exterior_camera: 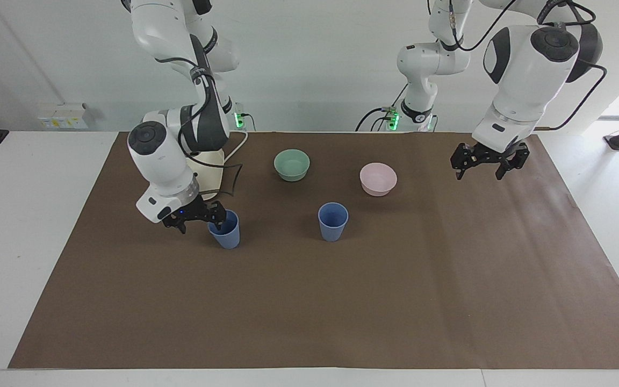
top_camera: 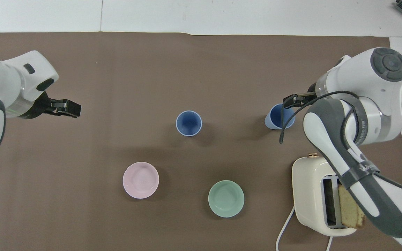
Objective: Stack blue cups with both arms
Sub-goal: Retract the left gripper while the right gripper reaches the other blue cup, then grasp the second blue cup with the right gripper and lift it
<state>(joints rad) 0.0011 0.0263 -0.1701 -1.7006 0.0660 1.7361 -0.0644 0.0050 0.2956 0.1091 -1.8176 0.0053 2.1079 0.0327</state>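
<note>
Evidently the pickup of the first cup is the step in hand. Two blue cups stand upright and apart on the surface, neither one nested yet. The blue cup toward the right arm's end [exterior_camera: 224,230] has the right end effector [exterior_camera: 198,216] coming down above it, fingers spread, though I cannot tell if either finger has reached the cup's mouth or touches the wall. The other blue cup [exterior_camera: 333,221] stands near the middle of the surface, untouched.

By my judgement the next move calls for that end effector to settle over the wall and pinch it, then lift straight up so the light cup does not tip; after that the cup must be carried over its twin and lowered mouth-up into it.

Both cups are matte plastic, tapered, handleless, wider at the mouth than at the base, so they should nest readily but could slide on a careless squeeze.

Outward from them: a pink bowl [exterior_camera: 378,178] and a green bowl [exterior_camera: 292,164], round and smooth, lie nearer the robots. A cream toaster [top_camera: 320,195] with a slice of bread [top_camera: 351,211] in one slot sits toward the corner by the right arm's base. The left end effector [exterior_camera: 483,160] hangs, fingers spread, over the brown paper-covered surface [exterior_camera: 342,312] near the left arm's end, still drawing back from the cups.
</note>
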